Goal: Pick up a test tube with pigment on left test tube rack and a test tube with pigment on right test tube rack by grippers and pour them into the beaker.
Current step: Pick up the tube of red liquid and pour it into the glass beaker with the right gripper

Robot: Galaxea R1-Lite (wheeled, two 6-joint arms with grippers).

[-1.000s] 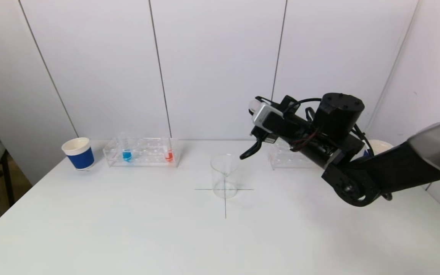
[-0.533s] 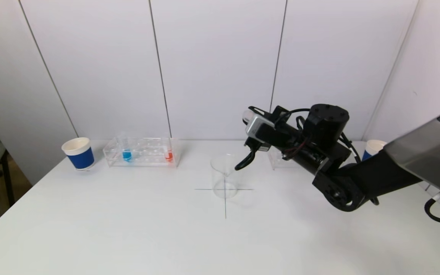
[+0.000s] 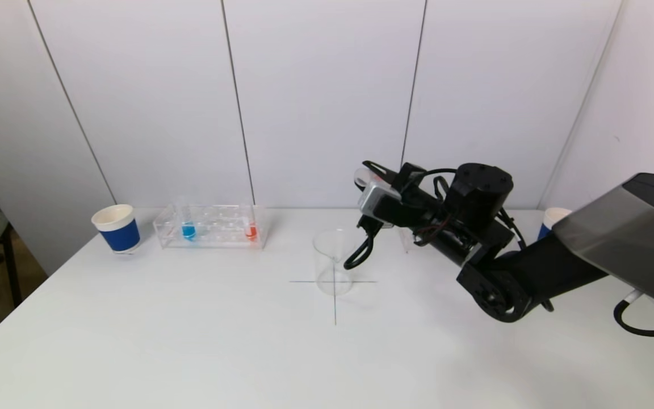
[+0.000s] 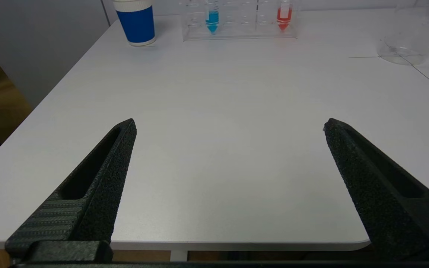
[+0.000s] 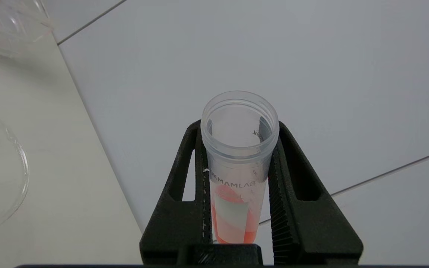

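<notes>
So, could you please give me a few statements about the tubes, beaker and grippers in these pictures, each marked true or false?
1. The right gripper holds a test tube with red pigment. True.
2. The left rack holds a blue tube and a red tube. True.
3. The beaker already holds blue liquid. False: it looks empty.
4. The left gripper grips a tube. False: its fingers are wide apart and empty.
5. The held tube wears a cap. False: its mouth is open.

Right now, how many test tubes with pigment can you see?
3. A blue tube and a red tube stand in the left rack; another red tube is clamped in the right gripper beside the beaker. The arm hides most of the right rack.
</notes>
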